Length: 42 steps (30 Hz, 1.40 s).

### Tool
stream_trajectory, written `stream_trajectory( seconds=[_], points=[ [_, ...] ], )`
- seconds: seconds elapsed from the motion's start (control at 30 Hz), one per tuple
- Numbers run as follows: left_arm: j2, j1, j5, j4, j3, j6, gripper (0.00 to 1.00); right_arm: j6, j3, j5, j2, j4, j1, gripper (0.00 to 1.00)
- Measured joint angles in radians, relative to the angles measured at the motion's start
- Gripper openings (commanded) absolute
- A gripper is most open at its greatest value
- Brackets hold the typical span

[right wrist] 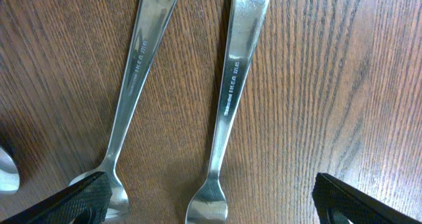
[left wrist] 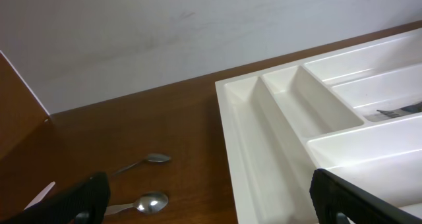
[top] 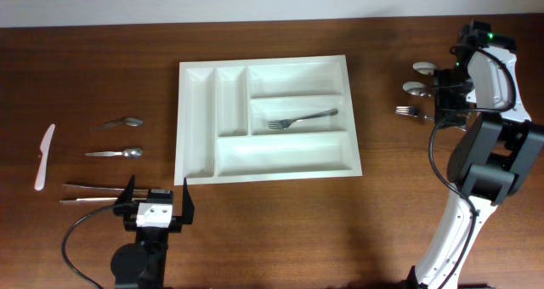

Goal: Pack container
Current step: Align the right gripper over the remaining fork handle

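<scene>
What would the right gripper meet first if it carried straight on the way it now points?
Probably the fork, whose handle lies on the table between the fingers of the open right gripper; the spoon beside it sits off to one side. Depth is unclear.

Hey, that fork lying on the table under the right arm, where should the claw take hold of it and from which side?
Mid-handle, from straight above. The fork lies flat on the table, its handle thin and straight, so the open right claw should close across its width. The spoon alongside lies apart, likely leaving room for a finger.
</scene>
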<state>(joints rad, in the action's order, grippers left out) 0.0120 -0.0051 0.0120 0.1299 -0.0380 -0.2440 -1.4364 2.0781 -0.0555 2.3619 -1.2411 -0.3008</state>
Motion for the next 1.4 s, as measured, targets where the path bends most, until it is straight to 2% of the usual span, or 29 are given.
stream_trajectory(
  seconds=[1.0, 1.4],
  points=[
    [0.000, 0.000, 0.000, 0.000, 0.000, 0.000, 0.99, 0.008, -0.001, 0.000, 0.067, 0.000, 0.000, 0.99],
    [0.000, 0.000, 0.000, 0.000, 0.000, 0.000, 0.99, 0.061, -0.001, -0.010, 0.069, -0.031, 0.000, 0.99]
  ],
)
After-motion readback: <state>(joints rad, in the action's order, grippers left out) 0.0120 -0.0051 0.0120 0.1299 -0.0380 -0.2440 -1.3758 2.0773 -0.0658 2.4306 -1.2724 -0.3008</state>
